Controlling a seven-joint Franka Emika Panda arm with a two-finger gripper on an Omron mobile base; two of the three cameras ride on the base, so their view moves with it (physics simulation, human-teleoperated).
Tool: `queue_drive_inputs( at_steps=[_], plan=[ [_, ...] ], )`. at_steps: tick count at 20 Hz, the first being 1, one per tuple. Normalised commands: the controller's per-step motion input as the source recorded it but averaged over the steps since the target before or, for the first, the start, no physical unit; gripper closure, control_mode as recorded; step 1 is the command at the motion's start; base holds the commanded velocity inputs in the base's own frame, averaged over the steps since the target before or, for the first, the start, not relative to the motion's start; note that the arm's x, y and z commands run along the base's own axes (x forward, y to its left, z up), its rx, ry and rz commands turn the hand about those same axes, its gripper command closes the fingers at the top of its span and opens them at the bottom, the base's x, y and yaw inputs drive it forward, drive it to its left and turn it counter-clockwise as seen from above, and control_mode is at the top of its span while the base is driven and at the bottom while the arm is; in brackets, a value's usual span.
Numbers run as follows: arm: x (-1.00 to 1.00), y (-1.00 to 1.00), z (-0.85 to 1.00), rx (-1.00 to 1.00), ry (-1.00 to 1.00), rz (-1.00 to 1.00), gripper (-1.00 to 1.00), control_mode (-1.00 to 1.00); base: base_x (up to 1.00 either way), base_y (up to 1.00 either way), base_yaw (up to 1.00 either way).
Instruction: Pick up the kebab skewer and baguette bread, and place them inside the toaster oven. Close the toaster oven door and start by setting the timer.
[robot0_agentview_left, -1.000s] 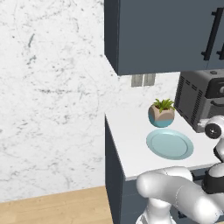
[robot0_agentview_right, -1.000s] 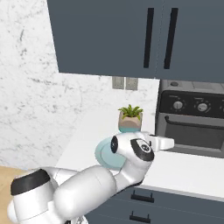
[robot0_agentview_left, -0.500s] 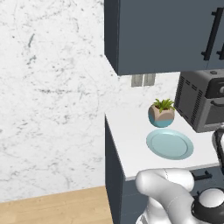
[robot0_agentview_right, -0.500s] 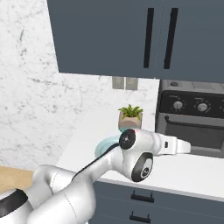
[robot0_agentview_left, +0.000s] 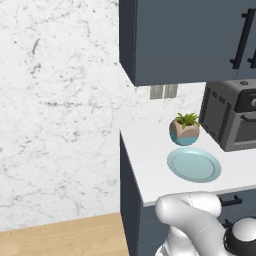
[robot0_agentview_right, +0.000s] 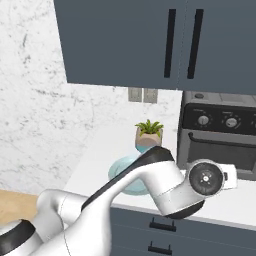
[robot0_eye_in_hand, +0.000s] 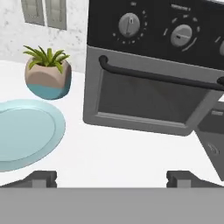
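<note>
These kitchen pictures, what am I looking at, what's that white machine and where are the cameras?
It is a rendered kitchen. The white machine is a robot arm on a driving base. Two cameras ride behind it, left and right; a third sits on its hand, looking past the gripper, which is open and holds nothing. On the white counter stand a potted plant, an empty light-blue plate and a dark toaster oven, its door shut.

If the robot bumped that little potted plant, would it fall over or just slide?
The potted plant would probably slide rather than tip: its pot looks squat and rounded, wide for its height. It stands on the smooth white counter, so little would hold it. The pot looks ceramic, so a fall might crack it.
</note>
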Motion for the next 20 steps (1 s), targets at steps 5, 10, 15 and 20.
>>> queue_drive_inputs(
  at_steps=[5,10,15,20],
  plan=[
    [0.00,0.31,0.38,0.37,-0.05,0.09,-1.00,-1.00,0.00,0.00,0.00],
    [0.00,0.40,0.15,0.37,-0.11,0.00,-1.00,-1.00,0.00,0.00,0.00],
    [0.05,0.13,-0.05,0.26,-0.23,0.00,-1.00,-1.00,0.00,0.00,0.00],
    [0.19,0.15,0.01,0.02,-0.21,0.00,-1.00,-1.00,0.00,0.00,0.00]
  ],
)
